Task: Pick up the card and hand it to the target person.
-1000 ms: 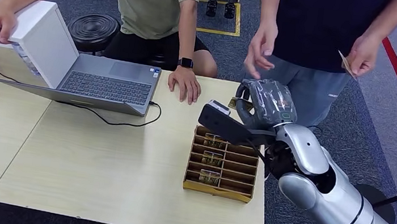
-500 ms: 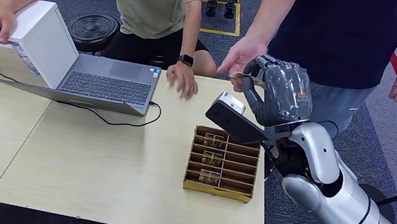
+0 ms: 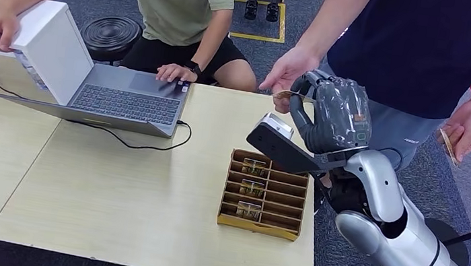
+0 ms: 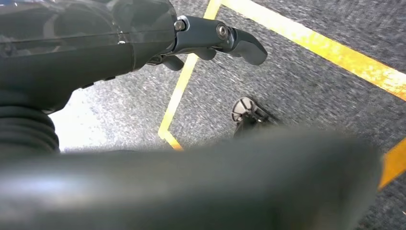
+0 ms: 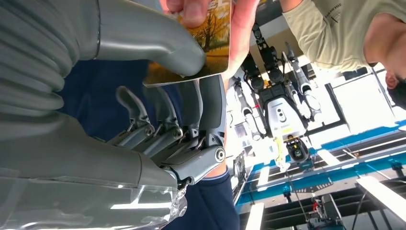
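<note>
My right hand (image 3: 333, 114) is raised above the table's far right edge and pinches a thin card (image 3: 286, 94) between thumb and fingers. A person in a dark blue shirt stands right behind it, and that person's hand (image 3: 285, 68) grips the card's other end. In the right wrist view the card (image 5: 210, 43) shows a golden tree picture, with my grey thumb (image 5: 158, 48) pressed on it and the person's fingers (image 5: 191, 9) on its edge. My left hand (image 4: 95, 43) hangs over the carpet floor, holding nothing, its fingers (image 4: 225, 40) apart.
A wooden slotted tray (image 3: 261, 226) with a few cards stands on the table (image 3: 115, 206) below my right hand. An open laptop (image 3: 122, 95) lies far left, a seated person's hand (image 3: 176, 71) on it. The standing person's other hand (image 3: 460, 130) holds another card.
My right hand rose with the card from above the tray toward the standing person, whose hand came onto the card. The seated person's hand moved from the table to the laptop.
</note>
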Controlling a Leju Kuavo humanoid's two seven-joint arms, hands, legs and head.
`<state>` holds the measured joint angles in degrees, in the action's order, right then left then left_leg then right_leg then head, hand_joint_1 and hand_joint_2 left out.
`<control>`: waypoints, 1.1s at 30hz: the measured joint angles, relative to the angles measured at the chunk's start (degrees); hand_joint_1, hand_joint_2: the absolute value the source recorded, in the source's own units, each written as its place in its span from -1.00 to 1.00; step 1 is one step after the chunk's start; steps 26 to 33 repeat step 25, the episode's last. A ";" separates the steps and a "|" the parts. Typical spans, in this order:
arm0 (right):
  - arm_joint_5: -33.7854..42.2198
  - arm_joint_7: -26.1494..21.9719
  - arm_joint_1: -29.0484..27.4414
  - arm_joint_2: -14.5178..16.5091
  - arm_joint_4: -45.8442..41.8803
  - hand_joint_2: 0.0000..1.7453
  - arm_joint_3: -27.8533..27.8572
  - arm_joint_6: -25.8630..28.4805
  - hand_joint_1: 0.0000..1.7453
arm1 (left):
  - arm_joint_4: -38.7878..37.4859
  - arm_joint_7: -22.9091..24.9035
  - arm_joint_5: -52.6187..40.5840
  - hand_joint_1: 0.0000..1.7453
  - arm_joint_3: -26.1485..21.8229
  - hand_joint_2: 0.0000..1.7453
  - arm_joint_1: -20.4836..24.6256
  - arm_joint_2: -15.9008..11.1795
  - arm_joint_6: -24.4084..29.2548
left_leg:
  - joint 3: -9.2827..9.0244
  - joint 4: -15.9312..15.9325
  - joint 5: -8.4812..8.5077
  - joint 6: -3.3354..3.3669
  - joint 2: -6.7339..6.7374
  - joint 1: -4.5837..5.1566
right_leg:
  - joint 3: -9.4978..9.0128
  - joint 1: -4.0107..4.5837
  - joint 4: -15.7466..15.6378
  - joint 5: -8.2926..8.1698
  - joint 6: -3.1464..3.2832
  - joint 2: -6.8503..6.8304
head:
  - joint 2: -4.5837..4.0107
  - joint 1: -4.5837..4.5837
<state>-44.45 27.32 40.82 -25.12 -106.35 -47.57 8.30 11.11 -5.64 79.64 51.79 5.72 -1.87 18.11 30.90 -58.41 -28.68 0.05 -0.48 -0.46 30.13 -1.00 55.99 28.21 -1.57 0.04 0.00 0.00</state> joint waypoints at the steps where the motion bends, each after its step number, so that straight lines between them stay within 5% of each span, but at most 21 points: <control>1: 0.00 0.00 0.00 0.02 0.06 1.00 -0.03 -0.09 -0.32 | 0.00 -0.56 0.26 -1.00 -0.36 1.00 -0.01 0.00 -0.20 | 0.00 0.00 0.01 0.00 0.02 -0.01 | 0.01 0.01 0.00 -0.01 0.01 0.02 | 0.00 0.00; 5: 0.01 0.01 -0.03 0.01 0.04 1.00 -0.08 -0.26 -0.47 | -0.03 -1.62 0.86 -1.00 -1.16 1.00 -0.05 0.05 -0.44 | -0.02 0.01 0.00 0.00 -0.02 0.01 | -0.01 -0.02 0.01 0.01 -0.01 -0.01 | 0.00 0.00; 9: 0.56 -0.35 -0.01 0.38 0.30 1.00 -0.24 -0.59 -1.00 | -0.19 -0.33 1.04 -1.00 -1.26 -1.00 -0.02 0.20 0.47 | -0.02 0.02 0.00 0.00 0.02 0.01 | 0.00 -0.01 -0.01 0.00 0.00 0.02 | 0.00 0.00; 25: 12.21 -9.14 -6.54 -0.16 2.02 1.00 6.23 8.64 -1.00 | -0.07 0.47 0.08 -1.00 -0.57 -1.00 0.02 0.47 1.57 | -0.03 0.05 0.04 0.01 -0.08 -0.03 | -0.08 0.03 -0.10 -0.04 0.01 -0.09 | 0.00 0.00; 33: 12.21 -9.14 -6.54 -0.16 2.02 1.00 6.23 8.64 -1.00 | -0.07 0.47 0.08 -1.00 -0.57 -1.00 0.02 0.47 1.57 | -0.03 0.05 0.04 0.01 -0.08 -0.03 | -0.08 0.03 -0.10 -0.04 0.01 -0.09 | 0.00 0.00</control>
